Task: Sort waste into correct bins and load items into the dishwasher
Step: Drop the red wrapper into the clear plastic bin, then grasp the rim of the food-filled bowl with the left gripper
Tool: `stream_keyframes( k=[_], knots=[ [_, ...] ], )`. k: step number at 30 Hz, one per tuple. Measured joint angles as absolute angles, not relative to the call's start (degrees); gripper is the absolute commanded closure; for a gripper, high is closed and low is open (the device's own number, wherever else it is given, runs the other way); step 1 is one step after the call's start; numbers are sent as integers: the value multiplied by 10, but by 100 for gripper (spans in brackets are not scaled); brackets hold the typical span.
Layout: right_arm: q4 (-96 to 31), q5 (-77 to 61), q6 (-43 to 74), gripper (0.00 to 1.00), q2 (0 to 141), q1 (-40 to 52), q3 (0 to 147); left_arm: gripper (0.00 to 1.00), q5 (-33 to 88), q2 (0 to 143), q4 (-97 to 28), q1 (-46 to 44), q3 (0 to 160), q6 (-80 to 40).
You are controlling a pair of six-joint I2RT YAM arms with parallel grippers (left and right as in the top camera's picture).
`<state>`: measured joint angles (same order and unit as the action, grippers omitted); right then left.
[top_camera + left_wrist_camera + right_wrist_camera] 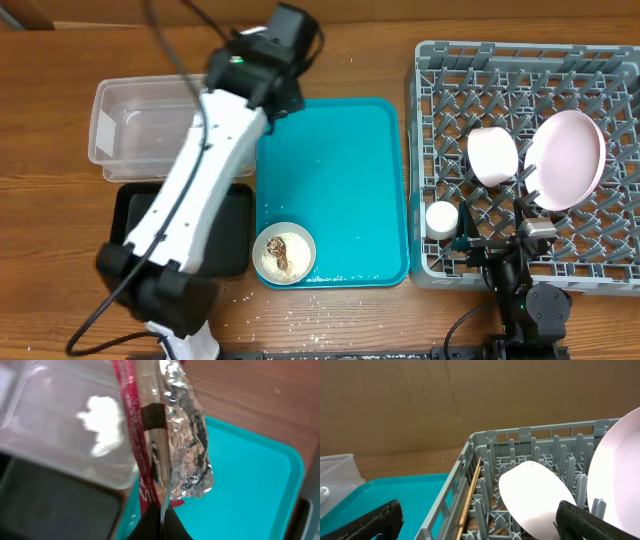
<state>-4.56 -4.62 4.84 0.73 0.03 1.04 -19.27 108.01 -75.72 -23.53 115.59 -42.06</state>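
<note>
My left gripper (162, 512) is shut on the red-and-silver snack wrapper (187, 445), which hangs over the edge between the clear tub (45, 435) and the teal tray (250, 485). A crumpled white tissue (102, 422) lies in the tub. In the overhead view that gripper (283, 95) is at the teal tray's far left corner. The grey-white bowl (284, 253) holds rice and brown scraps. The grey dish rack (430, 150) holds the pink bowl (492, 155), the plate (568, 158) and the white cup (441, 218). My right gripper (477, 515) is open and empty at the rack's front edge.
The black tray (232, 235) sits in front of the clear tub (150, 130), partly under my left arm. Loose rice grains (300, 298) lie on the table before the teal tray (340, 170). A wooden chopstick (470, 492) lies inside the rack's left wall.
</note>
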Motion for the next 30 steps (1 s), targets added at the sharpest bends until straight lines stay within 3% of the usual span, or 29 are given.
stream_keyframes(
  k=[1, 2, 3, 4, 5, 6, 14, 18, 22, 30],
  knots=[
    [-45, -46, 48, 0, 7, 0, 10, 95, -196, 1073, -765, -215, 1150, -440],
    [-46, -46, 48, 0, 7, 0, 10, 86, -197, 1081, -763, -194, 1131, -460],
    [-45, -46, 48, 0, 7, 0, 10, 49, -195, 1096, -750, -178, 1110, -473],
    [-45, -46, 48, 0, 7, 0, 10, 30, -190, 1102, -740, -171, 1099, -481],
    [-45, -46, 48, 0, 7, 0, 10, 20, -178, 1117, -724, -156, 1085, -481],
    [-46, -46, 48, 0, 7, 0, 10, 18, -168, 1125, -714, -148, 1079, -482],
    [-46, -46, 48, 0, 7, 0, 10, 18, -59, 1117, -802, -100, 1135, -404],
    [-45, -46, 48, 0, 7, 0, 10, 25, -75, 1047, -907, -239, 1151, -375],
    [-46, -46, 49, 0, 7, 0, 10, 41, -81, 1039, -925, -357, 1136, -399],
    [-45, -46, 48, 0, 7, 0, 10, 37, -77, 1037, -860, -443, 946, -469]
  ],
)
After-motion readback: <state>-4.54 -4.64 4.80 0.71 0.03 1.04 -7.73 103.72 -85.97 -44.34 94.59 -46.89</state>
